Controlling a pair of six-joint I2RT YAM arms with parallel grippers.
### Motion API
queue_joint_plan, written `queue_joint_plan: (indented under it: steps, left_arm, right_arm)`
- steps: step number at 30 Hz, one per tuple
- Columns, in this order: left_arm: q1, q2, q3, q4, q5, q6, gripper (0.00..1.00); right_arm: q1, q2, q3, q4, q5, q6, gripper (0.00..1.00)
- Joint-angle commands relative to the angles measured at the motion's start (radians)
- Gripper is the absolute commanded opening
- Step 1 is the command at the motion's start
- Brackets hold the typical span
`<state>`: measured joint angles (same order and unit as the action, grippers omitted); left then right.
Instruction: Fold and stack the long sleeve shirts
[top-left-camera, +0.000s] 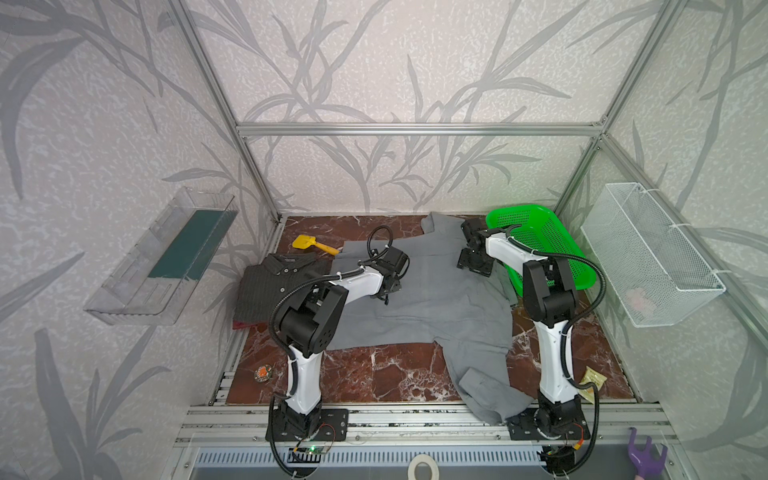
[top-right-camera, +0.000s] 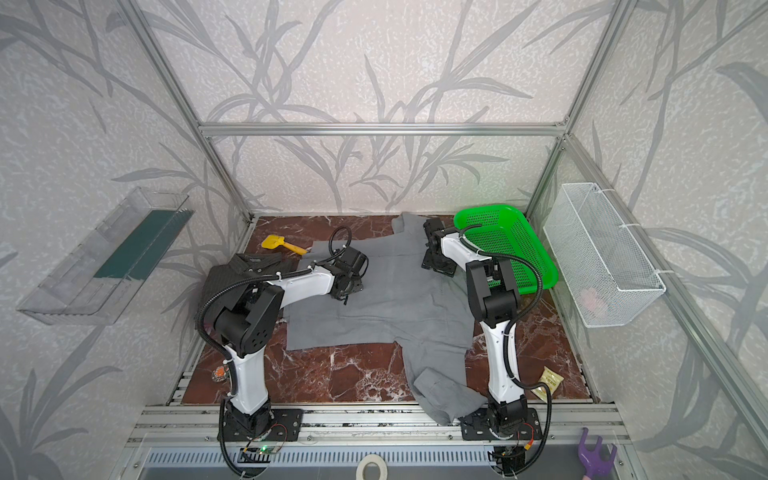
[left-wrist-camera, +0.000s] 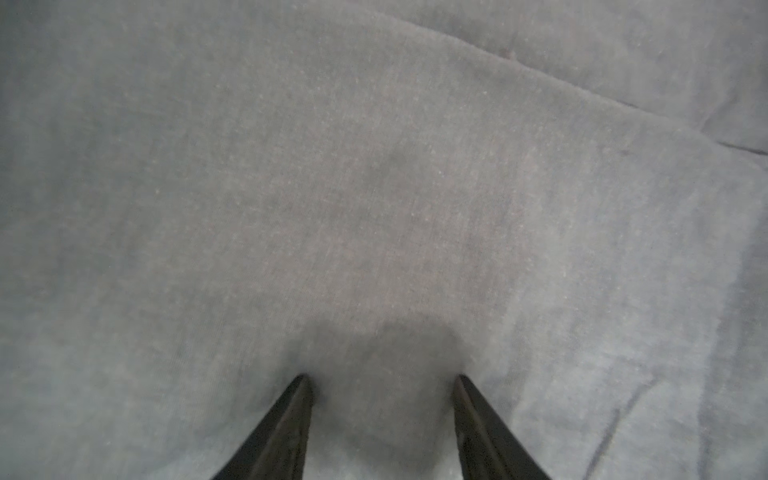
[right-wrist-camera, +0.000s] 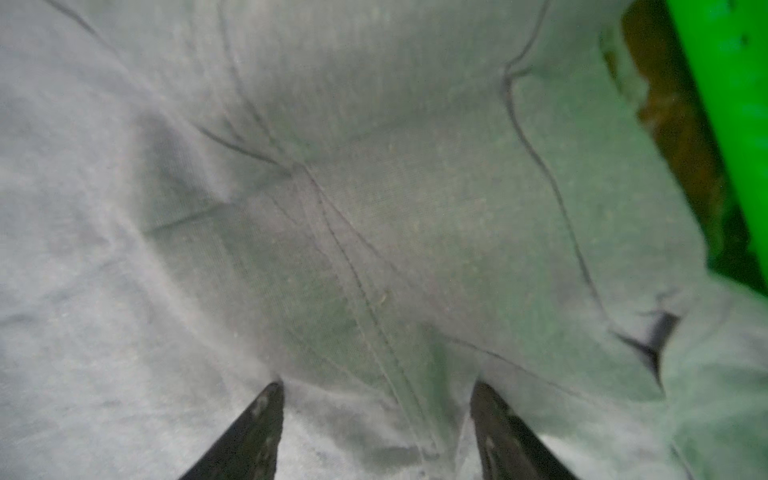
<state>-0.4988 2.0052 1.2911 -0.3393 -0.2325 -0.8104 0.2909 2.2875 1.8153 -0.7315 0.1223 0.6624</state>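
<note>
The dark pinstriped shirt lies folded at the left of the table. It sits on a dark red garment, of which only a strip shows at its near edge, so two pieces look done and stacked.

The grey shirt is the one left. It lies spread across the middle, one sleeve trailing toward the right arm's base and the other near the back wall, its collar end at the right beside the green basket. It has no fold yet, and it must then go onto the stack.

The left gripper is low over the shirt's body, jaws apart over flat cloth. The right gripper is over a seamed part near the basket, jaws apart too. The wrist views are blurred, so whether either pair of tips presses the cloth is hard to say. How neatly the red garment is folded is hidden under the pinstriped shirt.
</note>
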Motion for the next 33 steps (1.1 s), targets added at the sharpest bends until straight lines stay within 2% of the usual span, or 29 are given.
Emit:
queue_joint_plan:
  steps: [1,3,6,10,14,17,21,23,27,31,33]
  left_arm:
    - [0.028,0.093,0.058,-0.063,0.081,0.016,0.56]
    - [0.041,0.085,0.114,-0.092,0.092,0.034,0.57]
    - [0.043,-0.005,0.159,-0.145,0.065,0.053,0.59]
    - [0.044,-0.178,0.15,-0.247,0.031,0.04,0.63]
    - [0.042,-0.377,0.012,-0.317,0.017,-0.018,0.63]
    - [0.044,-0.531,-0.162,-0.31,0.027,-0.061,0.63]
    - [0.044,-0.727,-0.386,-0.308,0.021,-0.118,0.63]
    - [0.042,-0.815,-0.453,-0.336,0.004,-0.119,0.64]
    - [0.046,-0.958,-0.59,-0.364,-0.003,-0.124,0.7]
    - [0.049,-1.032,-0.685,-0.382,-0.018,-0.137,0.71]
    - [0.054,-1.052,-0.712,-0.38,-0.031,-0.141,0.71]
  right_arm:
    - [-0.013,0.114,0.118,-0.084,-0.047,-0.061,0.71]
    - [-0.005,0.133,0.218,-0.157,-0.024,-0.099,0.71]
    - [0.014,0.043,0.216,-0.157,0.011,-0.124,0.76]
    - [0.053,-0.187,0.057,-0.081,0.072,-0.143,0.86]
    - [0.095,-0.453,-0.183,-0.005,0.079,-0.15,0.99]
    - [0.152,-0.632,-0.369,0.026,0.08,-0.146,0.99]
    - [0.285,-0.811,-0.574,-0.043,0.129,-0.149,0.99]
    - [0.358,-0.908,-0.689,-0.051,0.124,-0.131,1.0]
    - [0.546,-1.09,-0.887,-0.101,0.124,-0.055,0.92]
    - [0.693,-1.185,-1.001,-0.147,0.1,0.077,0.86]
    - [0.774,-1.208,-1.029,-0.172,0.144,0.113,0.84]
